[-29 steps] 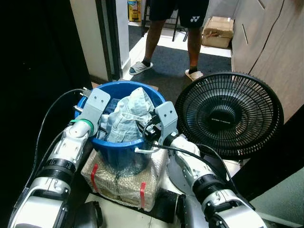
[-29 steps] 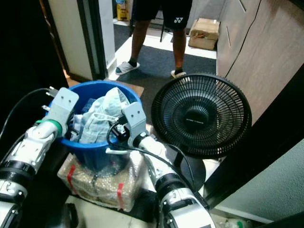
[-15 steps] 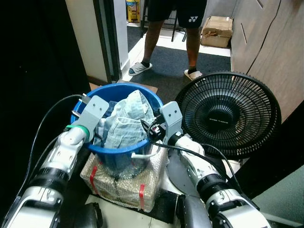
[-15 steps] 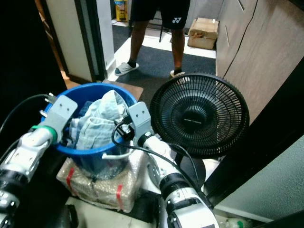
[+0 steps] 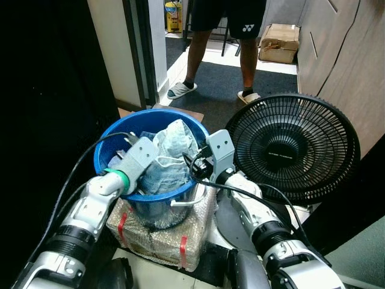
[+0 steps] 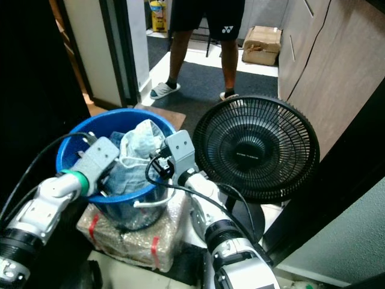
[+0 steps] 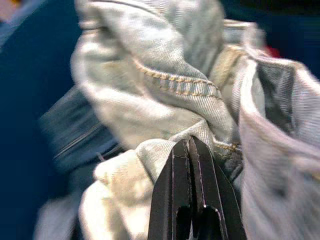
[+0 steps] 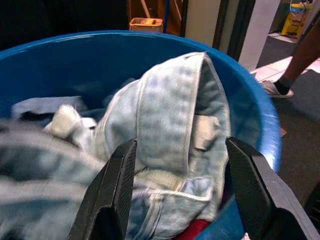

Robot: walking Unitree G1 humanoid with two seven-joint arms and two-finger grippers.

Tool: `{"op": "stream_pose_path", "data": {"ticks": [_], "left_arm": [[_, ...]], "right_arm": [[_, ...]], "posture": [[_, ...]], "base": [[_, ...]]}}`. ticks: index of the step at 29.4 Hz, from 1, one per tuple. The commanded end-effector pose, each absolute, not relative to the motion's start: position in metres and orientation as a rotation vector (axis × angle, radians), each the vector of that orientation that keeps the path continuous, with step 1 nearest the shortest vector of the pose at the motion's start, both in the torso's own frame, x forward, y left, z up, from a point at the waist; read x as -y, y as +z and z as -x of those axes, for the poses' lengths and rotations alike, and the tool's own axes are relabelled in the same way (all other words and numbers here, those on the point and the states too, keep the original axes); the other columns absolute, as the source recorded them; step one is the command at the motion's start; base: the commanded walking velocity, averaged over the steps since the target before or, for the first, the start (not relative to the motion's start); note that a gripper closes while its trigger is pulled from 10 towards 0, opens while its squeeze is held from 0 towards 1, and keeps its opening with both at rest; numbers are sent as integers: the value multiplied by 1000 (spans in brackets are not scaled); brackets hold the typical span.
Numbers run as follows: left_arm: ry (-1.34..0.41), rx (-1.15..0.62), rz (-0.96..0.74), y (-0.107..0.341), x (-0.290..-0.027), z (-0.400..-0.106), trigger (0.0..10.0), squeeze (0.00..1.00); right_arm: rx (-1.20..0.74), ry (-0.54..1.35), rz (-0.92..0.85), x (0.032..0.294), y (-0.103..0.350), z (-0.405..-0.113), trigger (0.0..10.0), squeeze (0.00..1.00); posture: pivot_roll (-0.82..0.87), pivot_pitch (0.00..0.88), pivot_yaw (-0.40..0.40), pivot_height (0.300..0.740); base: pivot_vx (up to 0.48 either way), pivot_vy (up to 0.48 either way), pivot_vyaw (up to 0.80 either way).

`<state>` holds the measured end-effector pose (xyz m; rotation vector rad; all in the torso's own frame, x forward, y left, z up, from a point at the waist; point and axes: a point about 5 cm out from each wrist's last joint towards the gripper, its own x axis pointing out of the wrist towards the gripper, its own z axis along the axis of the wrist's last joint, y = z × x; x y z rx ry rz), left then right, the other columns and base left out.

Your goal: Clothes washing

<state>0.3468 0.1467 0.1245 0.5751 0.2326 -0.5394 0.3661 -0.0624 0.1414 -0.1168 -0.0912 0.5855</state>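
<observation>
Nearest, two silver jointed arms with black cables reach forward from the lower edge of the head views. Beneath them sits a rectangular parcel (image 5: 161, 232), wrapped in bubbled clear plastic and bound with red tape strips, serving as a plinth. On the parcel stands a round blue plastic bucket (image 5: 114, 135), smooth-walled, with a pale handle hanging at its front. The bucket holds a heaped bundle of pale, washed-out denim clothes (image 5: 171, 155), crumpled and stitched along the seams, rising above the rim at the bucket's centre; a darker blue garment lies beneath it. The left gripper (image 7: 189, 145) is inside the bucket at its near-left rim, its two black fingers pressed together and pinching a fold of the pale denim. The right gripper (image 8: 181, 192) sits at the bucket's right rim, its black fingers (image 8: 114, 186) spread wide on either side of the denim heap, not closed on it. Just right of the bucket stands a black electric fan (image 5: 292, 146), circular wire grille, round base on a pale tiled floor. Farther back, a dark mat lies across a doorway, where a person's legs (image 5: 244, 60) stand in dark shorts and light shoes. Beyond, a brown cardboard box (image 5: 278, 42) rests beside wood-grain cabinet panels.
</observation>
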Motion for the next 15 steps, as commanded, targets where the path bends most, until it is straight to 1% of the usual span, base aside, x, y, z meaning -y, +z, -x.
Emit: {"op": "stream_pose_path", "data": {"ticks": [1,4,9,15], "left_arm": [[-653,-430,-600,79,-144,-324,10000,0],[-669,-438,-610,78,-144,-323,10000,0],[-713,-422,-627,80,-137,-319,10000,0],[-675,-371,-549,93,-127,-325,10000,0]], "right_arm": [[71,576,109,64,136,-364,10000,0],[71,573,109,65,135,-364,10000,0],[71,568,107,66,136,-365,10000,0],[76,571,104,64,137,-365,10000,0]], "posture": [[114,59,9,471],[114,59,9,471],[116,64,8,471],[119,66,7,471]], "base": [[0,0,0],[0,0,0],[0,0,0],[0,0,0]]}}
